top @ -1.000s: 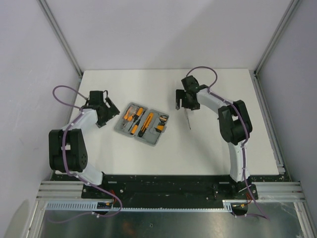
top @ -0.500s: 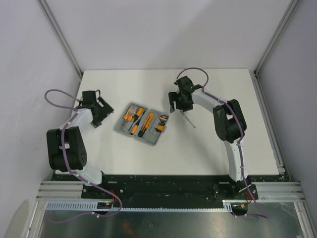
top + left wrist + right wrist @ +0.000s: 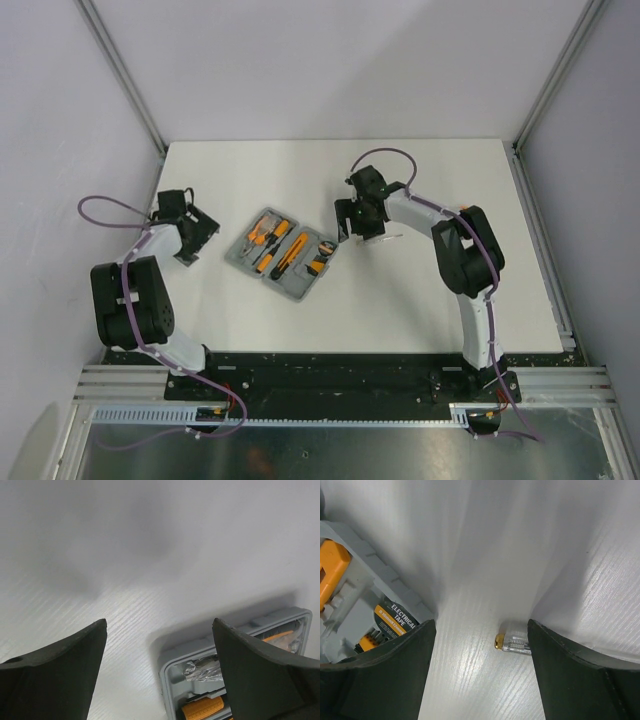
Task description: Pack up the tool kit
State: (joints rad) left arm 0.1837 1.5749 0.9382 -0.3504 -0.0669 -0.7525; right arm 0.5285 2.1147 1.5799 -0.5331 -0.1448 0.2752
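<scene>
Case (image 3: 285, 257) of grey plastic lies open on the white table (image 3: 300, 170), a little toward 8 o'clock from the table's centre. Its long side runs from about 10 o'clock to 4 o'clock in the top view. Orange-handled tools (image 3: 270, 240) sit in its moulded slots, and a tape roll (image 3: 395, 620) labelled "ELECTRICAL TAPE" fills the pocket at the case's 3 o'clock end.

The left gripper (image 3: 159, 625) sits at 9 o'clock from the case, near it but apart. Its jaws stand wide and there is only bare table between them. In its wrist view one rounded corner of the case shows at 5 o'clock, partly behind the right-hand finger, with a shiny metal part and an orange grip inside.

The right gripper (image 3: 481, 625) is at 2 o'clock from the case, just beside its tape end. Its jaws are also spread wide and clamp nothing. The case edge runs under the finger at 9 o'clock in its wrist view. A clear-handled tool (image 3: 515, 644) with a brass cap lies flat on the table with its capped end between the jaws, outside the case. Its middle is hidden behind the other finger, and whether it touches that finger cannot be told.
</scene>
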